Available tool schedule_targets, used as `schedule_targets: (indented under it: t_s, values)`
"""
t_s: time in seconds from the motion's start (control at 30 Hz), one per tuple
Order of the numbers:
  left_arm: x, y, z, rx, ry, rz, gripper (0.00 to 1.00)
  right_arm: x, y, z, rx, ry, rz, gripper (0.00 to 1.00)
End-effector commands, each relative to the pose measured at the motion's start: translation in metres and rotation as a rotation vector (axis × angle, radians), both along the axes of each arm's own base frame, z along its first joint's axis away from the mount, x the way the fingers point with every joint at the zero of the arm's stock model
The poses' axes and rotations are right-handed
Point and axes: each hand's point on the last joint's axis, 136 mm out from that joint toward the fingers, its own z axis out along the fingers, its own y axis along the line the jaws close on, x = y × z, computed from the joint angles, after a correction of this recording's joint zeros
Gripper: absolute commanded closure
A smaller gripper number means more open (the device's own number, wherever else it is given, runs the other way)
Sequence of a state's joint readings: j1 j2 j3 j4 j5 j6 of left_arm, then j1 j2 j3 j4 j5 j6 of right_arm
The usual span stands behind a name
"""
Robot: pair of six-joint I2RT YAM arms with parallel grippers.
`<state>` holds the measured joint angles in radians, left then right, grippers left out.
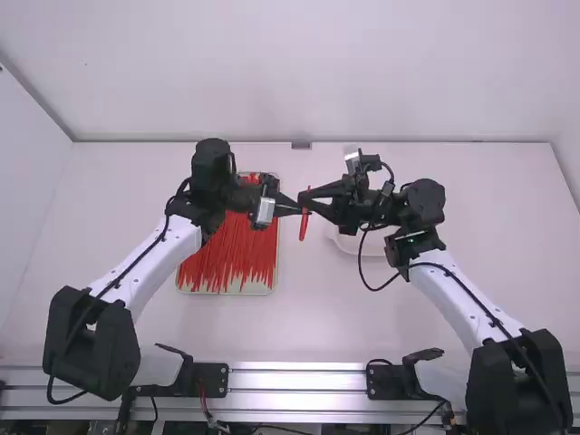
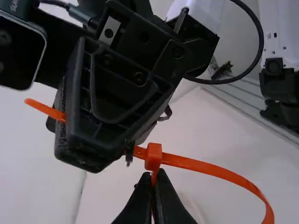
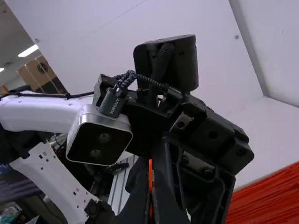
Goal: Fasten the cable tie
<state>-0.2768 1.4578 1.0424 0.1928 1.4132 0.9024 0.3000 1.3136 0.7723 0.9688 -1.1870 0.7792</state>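
Tie (image 1: 304, 218): mid-table, held in the air between both grippers, just right of the tray (image 1: 269, 288) of red ties.
Left gripper (image 2: 152, 187): clenched on the tie, at its head.
Right gripper (image 3: 149, 189): clenched on the tie's strap.

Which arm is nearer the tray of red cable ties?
Left. The left arm extends over the tray; the right arm is off to its right, beyond the held cable tie.
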Motion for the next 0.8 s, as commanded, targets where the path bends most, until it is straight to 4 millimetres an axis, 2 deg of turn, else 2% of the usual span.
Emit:
schedule_targets:
  t_s: [0.0,0.27,0.4,0.53,0.77]
  values:
    - [0.006,0.000,-0.010,0.026,-0.008,0.040,0.98,0.002,-0.003,0.013,0.025,-0.035,-0.029,1.00]
    - [0.005,0.005,-0.048,0.151,0.113,0.113,0.98,0.004,-0.007,0.017,0.034,-0.033,-0.038,1.00]
    - [-0.005,0.010,-0.074,0.212,0.170,0.116,0.98,-0.001,-0.008,0.027,0.060,-0.059,-0.031,1.00]
    - [-0.010,0.012,-0.098,0.227,0.196,0.129,0.98,-0.001,-0.013,0.034,0.079,-0.074,-0.040,1.00]
    - [-0.016,0.013,-0.129,0.183,0.250,0.161,0.98,0.008,-0.025,0.043,0.108,-0.086,-0.091,1.00]
